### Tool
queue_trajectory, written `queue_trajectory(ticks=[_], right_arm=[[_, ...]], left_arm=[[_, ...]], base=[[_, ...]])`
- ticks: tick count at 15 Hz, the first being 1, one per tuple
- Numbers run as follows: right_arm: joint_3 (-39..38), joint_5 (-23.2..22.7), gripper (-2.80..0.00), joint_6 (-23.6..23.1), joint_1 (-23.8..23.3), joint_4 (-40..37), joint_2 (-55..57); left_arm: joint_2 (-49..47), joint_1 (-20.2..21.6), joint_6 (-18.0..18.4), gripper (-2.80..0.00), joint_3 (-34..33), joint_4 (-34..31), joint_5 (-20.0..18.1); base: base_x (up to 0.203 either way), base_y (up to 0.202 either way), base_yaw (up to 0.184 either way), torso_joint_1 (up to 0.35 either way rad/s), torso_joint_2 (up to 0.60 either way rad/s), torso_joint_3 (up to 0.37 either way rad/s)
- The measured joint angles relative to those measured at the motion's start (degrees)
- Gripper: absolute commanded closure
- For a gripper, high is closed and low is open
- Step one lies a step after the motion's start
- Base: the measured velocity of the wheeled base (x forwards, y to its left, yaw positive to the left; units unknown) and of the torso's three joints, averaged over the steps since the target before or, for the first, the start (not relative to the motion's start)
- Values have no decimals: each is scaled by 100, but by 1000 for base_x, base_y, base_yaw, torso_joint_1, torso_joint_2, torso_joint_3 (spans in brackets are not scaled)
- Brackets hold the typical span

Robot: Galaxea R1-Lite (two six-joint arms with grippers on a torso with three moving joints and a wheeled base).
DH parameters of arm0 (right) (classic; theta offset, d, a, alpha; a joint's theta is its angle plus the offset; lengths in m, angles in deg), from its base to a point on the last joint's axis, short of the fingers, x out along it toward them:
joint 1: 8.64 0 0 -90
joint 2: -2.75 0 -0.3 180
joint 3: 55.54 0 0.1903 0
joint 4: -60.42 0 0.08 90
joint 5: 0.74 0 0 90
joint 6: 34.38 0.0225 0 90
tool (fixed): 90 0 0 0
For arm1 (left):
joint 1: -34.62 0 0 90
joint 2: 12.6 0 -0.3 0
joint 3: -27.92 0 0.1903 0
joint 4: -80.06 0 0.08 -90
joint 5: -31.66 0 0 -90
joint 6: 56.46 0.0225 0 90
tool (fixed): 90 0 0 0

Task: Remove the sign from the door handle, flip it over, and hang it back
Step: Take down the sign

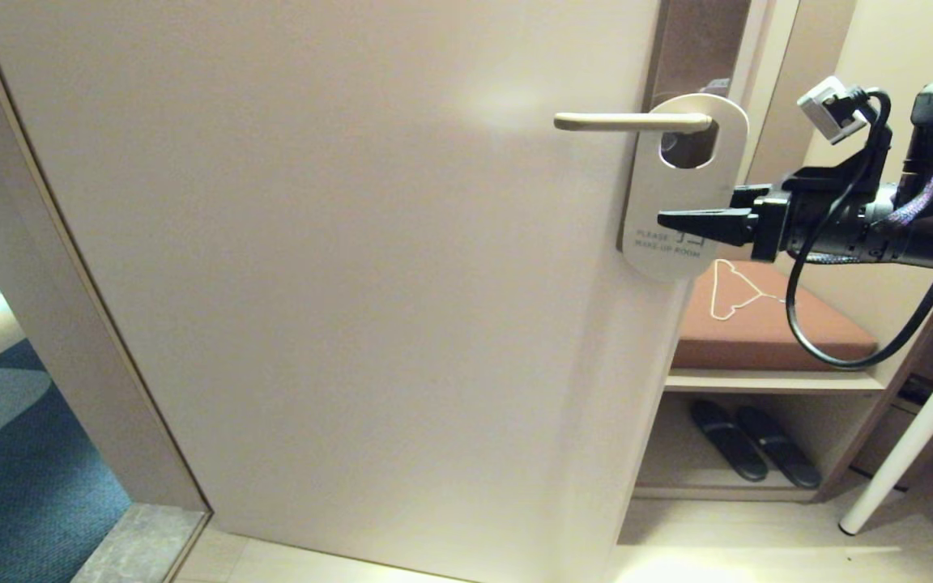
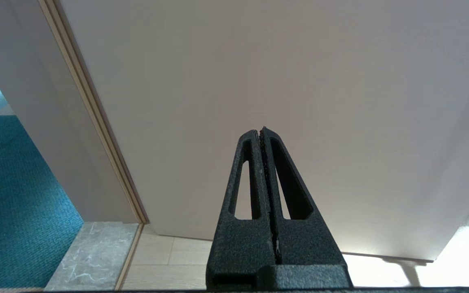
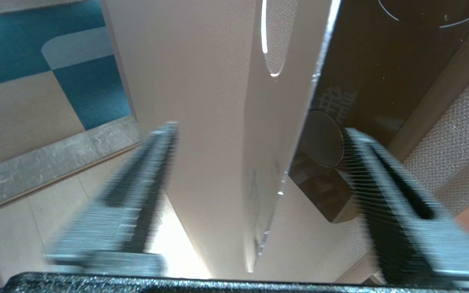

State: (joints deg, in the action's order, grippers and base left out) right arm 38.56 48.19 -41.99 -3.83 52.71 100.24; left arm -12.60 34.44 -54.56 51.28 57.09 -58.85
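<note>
Black right gripper (image 1: pixel 665 219), level, fingers spread, straddles the hanging sign (image 1: pixel 681 190).

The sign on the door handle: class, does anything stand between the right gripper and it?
Nothing visible does. The right gripper is level with the lower part of the sign, which hangs from the door handle. In the right wrist view its open fingers straddle the sign's edge with nothing between. The left gripper is shut, low by the door.

Right tool's fingers (image 3: pixel 385 191) seemingly motion-blurred
</note>
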Motion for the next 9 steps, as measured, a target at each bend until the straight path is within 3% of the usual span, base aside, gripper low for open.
queue_trajectory(ticks=[9], right_arm=[[-211,-38,0,-13,6,2,-167]], left_arm=[[0,0,2,0,0,-2,0]], base=[[0,0,0,0,0,0]])
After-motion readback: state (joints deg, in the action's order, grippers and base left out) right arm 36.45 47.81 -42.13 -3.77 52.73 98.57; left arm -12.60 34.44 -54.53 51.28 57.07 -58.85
